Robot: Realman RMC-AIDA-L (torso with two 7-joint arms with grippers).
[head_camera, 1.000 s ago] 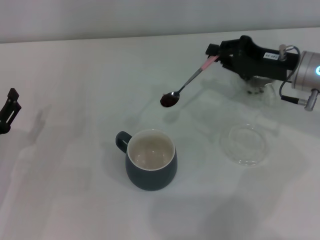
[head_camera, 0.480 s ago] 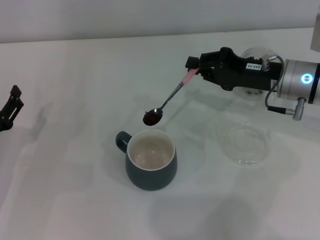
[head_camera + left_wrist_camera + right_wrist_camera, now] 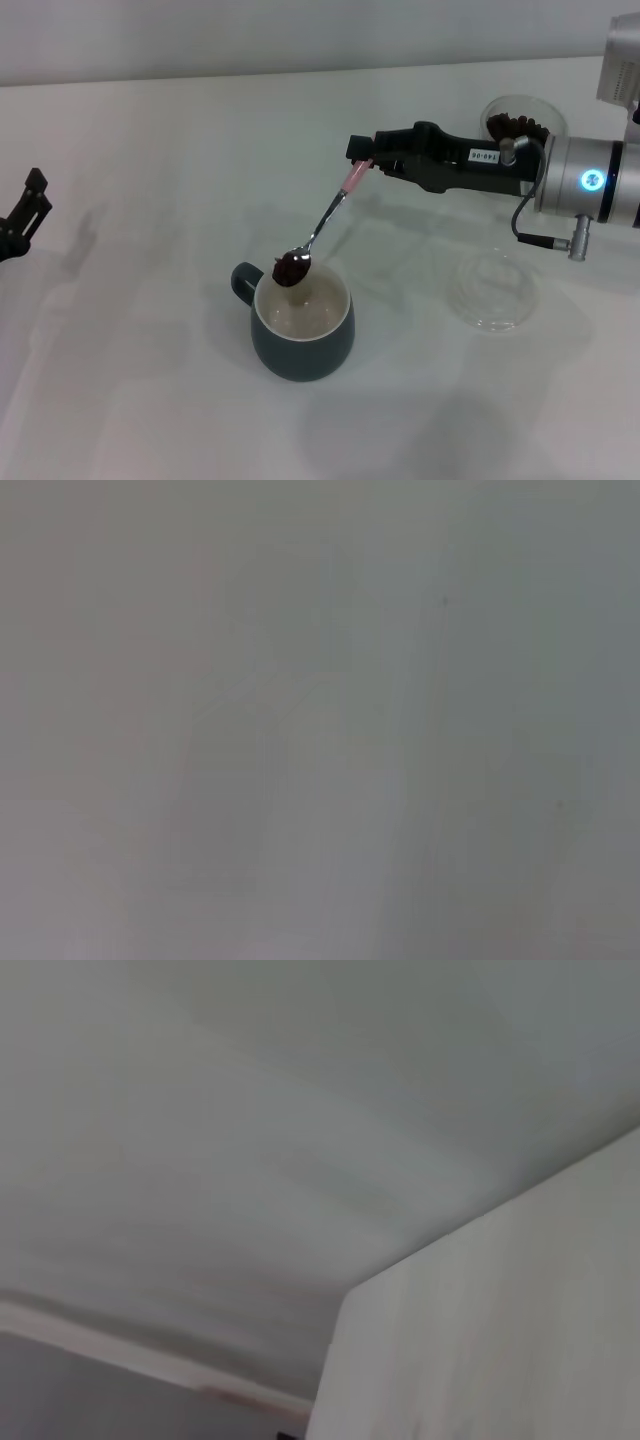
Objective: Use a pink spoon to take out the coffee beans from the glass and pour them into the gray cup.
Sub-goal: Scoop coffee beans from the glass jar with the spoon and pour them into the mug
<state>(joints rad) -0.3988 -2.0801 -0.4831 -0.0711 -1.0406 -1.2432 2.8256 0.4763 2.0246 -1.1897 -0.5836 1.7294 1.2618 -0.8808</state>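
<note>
The right gripper [image 3: 362,152] reaches in from the right side of the scene, stretched out level above the white tabletop [image 3: 150,150]. Its jaws are pinched on the pale pink handle of the pink spoon [image 3: 325,216], which slants down and to the left from the grip. The spoon's shiny bowl sits just over the far rim of the gray cup [image 3: 300,335], and it carries a small dark heap of coffee beans [image 3: 291,269]. The beans are in the spoon's bowl, above the cup's cream inside, and none can be seen lying in the cup.

The gray cup stands upright near the middle of the tabletop, closer to the near edge, with its small loop handle pointing left. To its right lies a shallow clear dish [image 3: 490,290], well apart from the cup. The glass [image 3: 515,118] stands at the far right, partly hidden behind the right arm; a dark layer of beans shows through its wall.

The left gripper [image 3: 22,215] waits at the far left edge of the scene, well away from the cup and the spoon, and I cannot tell whether its jaws are spread or pressed together.

Both wrist views show only a plain pale surface, with none of the task's things in them.
</note>
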